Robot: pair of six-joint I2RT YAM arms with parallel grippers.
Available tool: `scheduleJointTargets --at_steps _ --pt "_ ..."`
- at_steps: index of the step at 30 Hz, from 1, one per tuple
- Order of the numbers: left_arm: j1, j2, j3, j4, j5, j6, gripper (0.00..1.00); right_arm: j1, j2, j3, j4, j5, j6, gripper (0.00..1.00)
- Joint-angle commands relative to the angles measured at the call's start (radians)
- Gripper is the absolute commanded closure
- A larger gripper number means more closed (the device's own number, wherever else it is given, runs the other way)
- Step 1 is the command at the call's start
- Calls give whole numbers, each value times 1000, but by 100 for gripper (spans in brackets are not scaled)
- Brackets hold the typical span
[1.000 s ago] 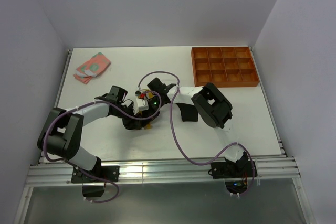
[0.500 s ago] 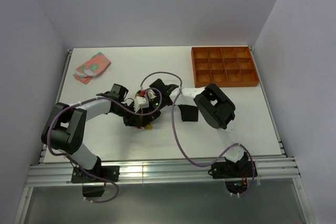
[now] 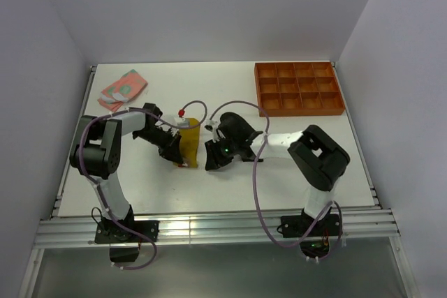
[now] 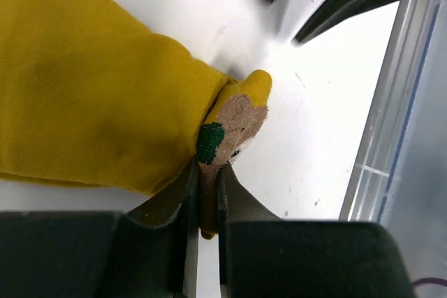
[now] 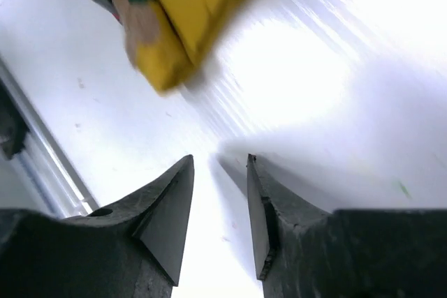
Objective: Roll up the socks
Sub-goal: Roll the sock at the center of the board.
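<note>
Looking down from above, you are seeing the yellow sock (image 3: pixel 190 139) lying flat on the white table (image 3: pixel 293 169), and I am giving every place from this sock. Your left gripper (image 3: pixel 173 149) is reaching the sock from its left side and is grasping it. In the left wrist view the two fingers (image 4: pixel 183 204) are pressing tightly together on one corner of the sock, where a small brown patch (image 4: pixel 237 118) with a green dot is showing. The rest of the sock is spreading away from the fingers over the table.

Your right gripper (image 3: pixel 209 156) is sitting just beside the sock, on its right side and toward its near end. In the right wrist view its fingers (image 5: pixel 167 207) are standing apart, with only bare table between them. This hand is released and is grasping nothing. The sock is appearing blurred there, a little beyond the fingertips and not touching them.

The pink sock (image 3: pixel 122 88) with green patches is lying well apart from the yellow sock, farther back and to its left. The orange tray (image 3: pixel 299 112) is standing well apart too, farther back and to its right.
</note>
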Motion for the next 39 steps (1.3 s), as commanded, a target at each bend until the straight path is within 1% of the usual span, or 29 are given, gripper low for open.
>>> scheduleJointTargets --at_steps 1,2,4,5,6,8,9,10,11,17,19,21,24,31,36,39 --pt "21 74 90 -178 55 58 100 7 -122 -84 151 156 24 56" --pt "27 86 105 -200 59 59 100 12 -145 -117 167 208 14 56" --pt "33 124 146 -261 74 66 100 42 -203 -147 210 264 -2 55" --pt "36 138 159 -284 79 79 100 57 -219 -156 217 297 -35 55" --pt "37 151 185 -307 83 82 100 106 -239 -151 216 381 -55 55" --pt "37 184 205 -345 91 72 100 169 -233 -106 193 477 -124 54" --pt "39 194 223 -356 94 67 100 198 -210 -84 172 550 -147 54" --pt "39 212 232 -367 94 69 100 252 -196 -66 170 572 -167 54" --pt "39 220 240 -391 97 72 100 275 -185 -50 179 586 -203 54" --pt "39 278 266 -434 91 50 99 352 -116 -15 280 637 -302 52" --pt "39 307 277 -454 86 46 100 367 -85 3 282 637 -310 51" --pt "39 318 278 -458 82 40 100 390 -47 40 267 652 -359 51" --pt "37 341 286 -493 91 66 100 418 -12 60 272 658 -395 50" --pt "37 373 297 -520 77 73 100 440 13 60 286 637 -430 49" --pt "37 390 314 -563 72 99 100 447 43 68 285 652 -447 49" --pt "37 396 309 -562 69 104 100 450 71 82 282 658 -456 49"
